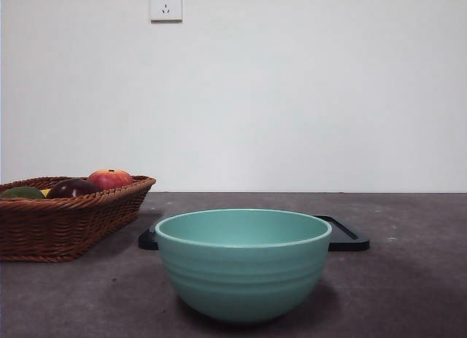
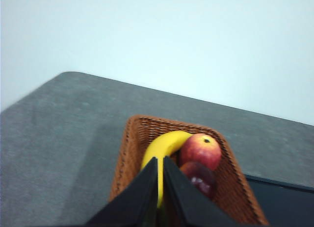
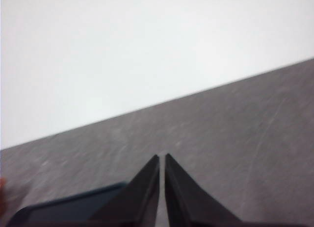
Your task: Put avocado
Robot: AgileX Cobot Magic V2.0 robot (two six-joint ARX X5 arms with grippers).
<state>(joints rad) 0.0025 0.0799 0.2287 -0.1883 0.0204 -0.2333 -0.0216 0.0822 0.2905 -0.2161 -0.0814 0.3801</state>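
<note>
The avocado point(image 1: 22, 193) lies dull green at the left end of the wicker basket point(image 1: 66, 225) in the front view, only its top showing over the rim. It is hidden in the left wrist view. My left gripper point(image 2: 160, 161) is shut and empty, held level short of the basket point(image 2: 130, 158). My right gripper point(image 3: 162, 158) is shut and empty above bare table. Neither arm shows in the front view.
The basket also holds a dark maroon fruit point(image 1: 71, 187), a red apple point(image 1: 110, 179) and a banana point(image 2: 164, 146). A teal bowl point(image 1: 243, 263) stands front centre. A black tray point(image 1: 349, 236) lies behind it.
</note>
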